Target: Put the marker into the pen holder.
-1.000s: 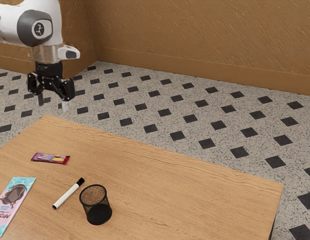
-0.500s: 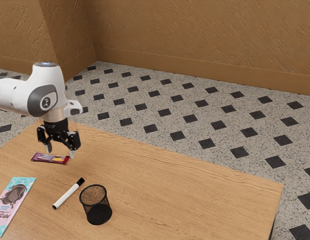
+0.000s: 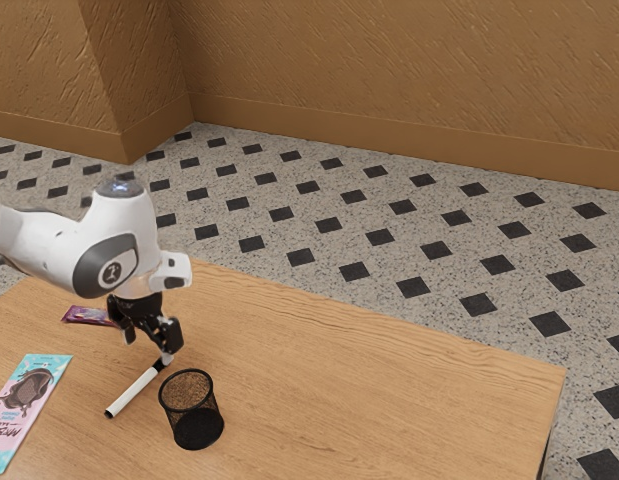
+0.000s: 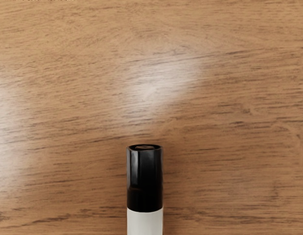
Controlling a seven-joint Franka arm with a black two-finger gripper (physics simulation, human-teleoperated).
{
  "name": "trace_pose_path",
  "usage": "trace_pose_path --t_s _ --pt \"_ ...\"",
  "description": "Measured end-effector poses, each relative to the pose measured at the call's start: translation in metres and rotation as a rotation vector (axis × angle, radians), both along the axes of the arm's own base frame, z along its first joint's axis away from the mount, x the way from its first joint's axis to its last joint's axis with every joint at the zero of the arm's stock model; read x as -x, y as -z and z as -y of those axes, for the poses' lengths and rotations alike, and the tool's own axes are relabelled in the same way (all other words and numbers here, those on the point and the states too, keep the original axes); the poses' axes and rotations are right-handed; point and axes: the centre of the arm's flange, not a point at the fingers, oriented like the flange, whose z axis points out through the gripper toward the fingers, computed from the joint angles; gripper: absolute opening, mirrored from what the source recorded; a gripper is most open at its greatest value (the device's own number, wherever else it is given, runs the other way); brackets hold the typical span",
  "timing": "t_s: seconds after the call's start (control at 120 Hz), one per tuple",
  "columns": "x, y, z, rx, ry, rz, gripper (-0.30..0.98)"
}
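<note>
Hovering low over the cap end of the white marker with a black cap (image 3: 135,391), the black two-finger gripper (image 3: 149,349) has its fingers parted, not closed on anything. The marker lies flat on the brown wood-grain table (image 3: 389,390), outside the black mesh, round pen holder (image 3: 192,410). By the exterior view's clock, with twelve at its top, the cap points between one and two o'clock. From the marker, the upright holder sits near, between three and four; the flat pink-and-blue package (image 3: 27,405) lies between eight and nine; the small purple wrapped bar (image 3: 86,315), partly hidden by the gripper, lies around eleven.
</note>
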Motion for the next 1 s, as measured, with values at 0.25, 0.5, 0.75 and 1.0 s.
trace_pose_path --t_s 0.25,0.5,0.75,1.0 --pt "0.003 0.011 -0.029 0.002 -0.003 0.008 0.69" --pt "0.005 0.028 -0.028 0.002 0.039 0.003 0.69" --pt "0.004 0.041 -0.028 0.004 0.061 -0.012 0.66" --pt "0.004 0.045 -0.026 0.006 0.078 -0.019 0.42"
